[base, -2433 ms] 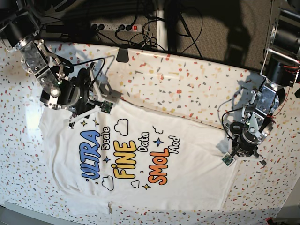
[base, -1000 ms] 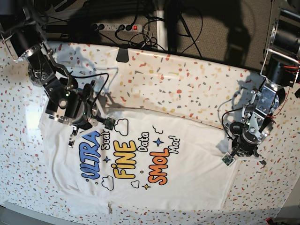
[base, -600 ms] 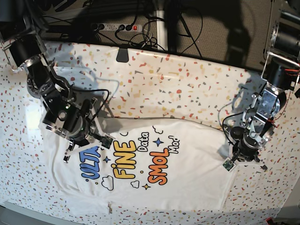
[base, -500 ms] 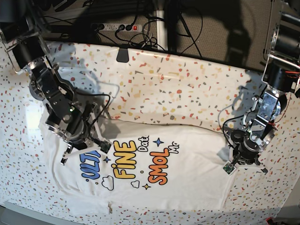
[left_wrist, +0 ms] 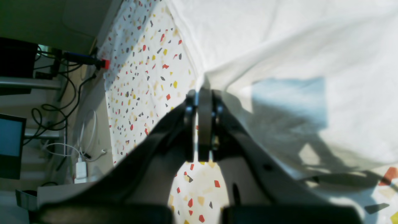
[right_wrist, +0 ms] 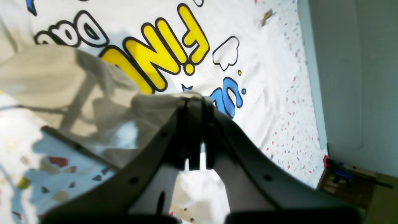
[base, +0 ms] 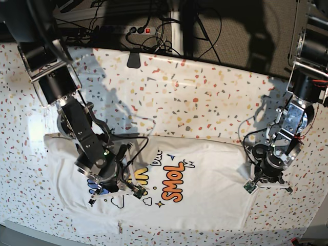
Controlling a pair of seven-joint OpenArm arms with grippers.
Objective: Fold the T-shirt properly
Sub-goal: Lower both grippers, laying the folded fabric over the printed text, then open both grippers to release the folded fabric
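- Right end effector (right_wrist: 196,104) clamped tight on the T-shirt (base: 205,184) fabric, folded over the print.
- Left end effector (left_wrist: 202,96) pinched shut on the shirt's edge.
- Shirt lies on the speckled counter (base: 205,97), upper edge lifted.

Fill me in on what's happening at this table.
A two-armed robot is folding a white T-shirt with a colourful print, spread on the speckled table covering. Both pincers are shut on the shirt's far edge: the right pincer has a pinch of cloth and holds it over the printed front, covering part of the lettering, and the left pincer grips the cloth at the shirt's other end. The fold is only partly done; most of the shirt lies flat.
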